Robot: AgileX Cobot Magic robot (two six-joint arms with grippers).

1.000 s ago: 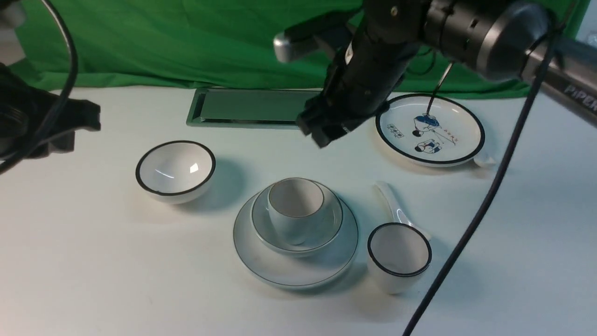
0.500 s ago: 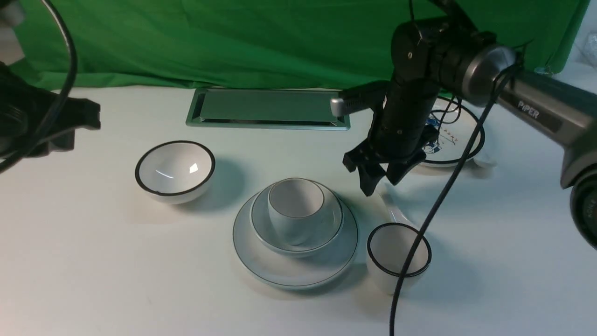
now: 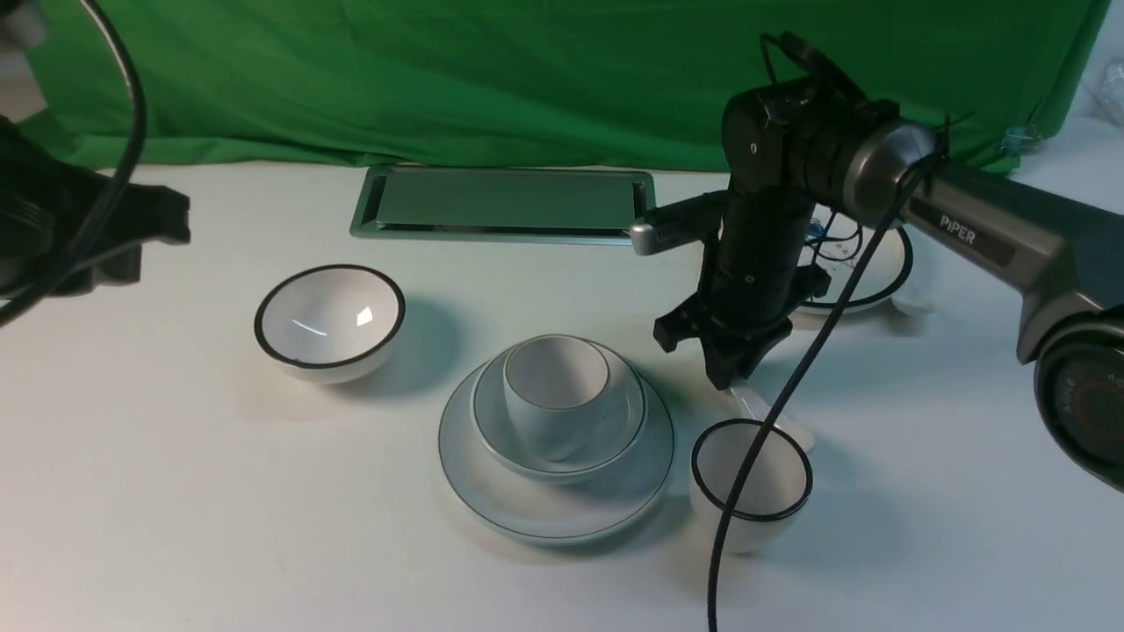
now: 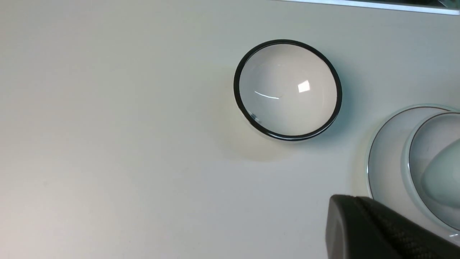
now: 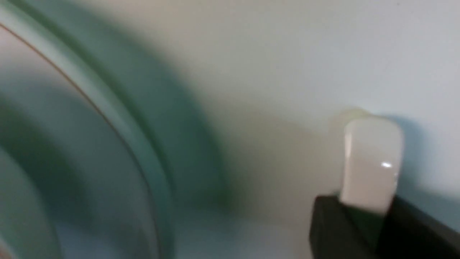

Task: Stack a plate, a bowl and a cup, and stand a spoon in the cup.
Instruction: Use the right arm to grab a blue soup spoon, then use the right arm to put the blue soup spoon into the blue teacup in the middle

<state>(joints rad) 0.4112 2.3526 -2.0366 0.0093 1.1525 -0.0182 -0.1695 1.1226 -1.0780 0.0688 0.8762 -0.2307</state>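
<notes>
On white table (image 3: pixel 176 483), cup (image 3: pixel 555 386) in bowl (image 3: pixel 628 412) on plate (image 3: pixel 562 513); right fingers (image 5: pixel 323 230) grip spoon (image 5: pixel 372 162), left fingers shut and empty.

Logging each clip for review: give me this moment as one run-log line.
stack: cup in bowl on plate | right pincer: closed on spoon handle, spoon on table | left pincer: apart from stack, shut and empty

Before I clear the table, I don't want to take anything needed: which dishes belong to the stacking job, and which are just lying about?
In the job: plain white plate, shallow grey-rimmed bowl, plain white cup, ceramic soup spoon.

Just lying about: black-rimmed bowl, black-rimmed cup, cartoon-print plate, metal tray.
</notes>
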